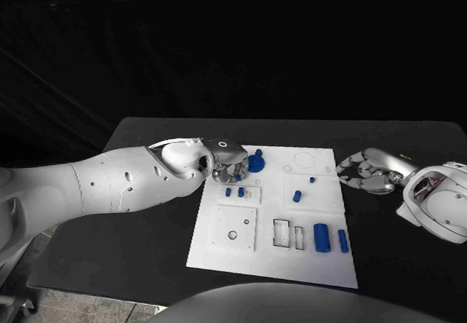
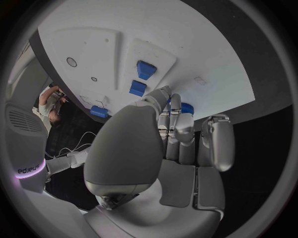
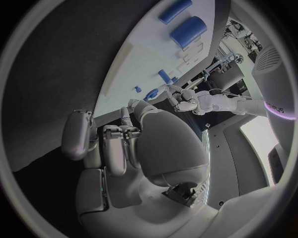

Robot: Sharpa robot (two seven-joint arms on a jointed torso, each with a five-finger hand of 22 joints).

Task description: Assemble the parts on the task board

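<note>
The task board [image 1: 222,242] lies flat on the black table [image 1: 122,240]. At its near right, a large blue cylinder [image 1: 320,237] and a slimmer blue part [image 1: 342,241] lie side by side. Farther in, two small blue parts sit mid-board, and two small blue parts [image 1: 234,192] stand near the left edge. At the far left corner, the left hand [image 1: 226,165] has its fingers curled at a blue part [image 1: 257,161]; whether it grips cannot be determined. The right hand [image 1: 365,173] hovers off the board's right edge, fingers curled in, holding nothing.

Task board [image 1: 223,249] mid-table [image 1: 112,241]; parts [image 1: 320,236] on it, perhaps some seated.
</note>
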